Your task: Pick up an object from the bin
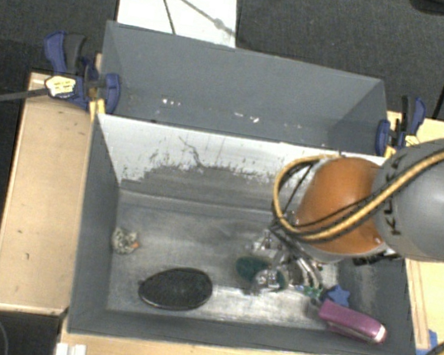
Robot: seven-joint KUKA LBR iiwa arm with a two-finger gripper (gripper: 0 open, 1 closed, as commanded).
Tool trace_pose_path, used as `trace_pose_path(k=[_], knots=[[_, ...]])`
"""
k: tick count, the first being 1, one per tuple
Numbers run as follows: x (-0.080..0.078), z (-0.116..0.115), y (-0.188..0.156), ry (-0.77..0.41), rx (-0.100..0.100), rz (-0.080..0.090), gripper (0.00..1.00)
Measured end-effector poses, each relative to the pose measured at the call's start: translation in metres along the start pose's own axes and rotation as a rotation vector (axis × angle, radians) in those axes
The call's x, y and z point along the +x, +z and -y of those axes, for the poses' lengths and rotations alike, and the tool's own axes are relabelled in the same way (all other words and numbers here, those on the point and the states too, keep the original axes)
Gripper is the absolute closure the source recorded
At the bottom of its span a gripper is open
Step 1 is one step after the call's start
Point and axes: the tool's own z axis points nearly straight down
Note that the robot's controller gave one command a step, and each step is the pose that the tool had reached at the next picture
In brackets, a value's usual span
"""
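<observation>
Bin floor (195, 239) open mid-left — black oval (176, 287) near front.

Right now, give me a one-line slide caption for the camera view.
Gripper down at a dark green thing in the grey bin, purple tube beside it, black oval disc lying apart.

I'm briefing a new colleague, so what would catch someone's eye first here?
The gripper hangs low over the right half of the bin, beside a small dark green thing. A flat black oval lies by the front wall, left in view, and a purple cylinder by the front right corner.
</observation>
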Motion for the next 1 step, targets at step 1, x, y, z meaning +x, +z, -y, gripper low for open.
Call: trace_pose_path(k=[1], knots=[[-0.0008,0.0094,-0.175,-0.302,0.001,-0.005,1.0]])
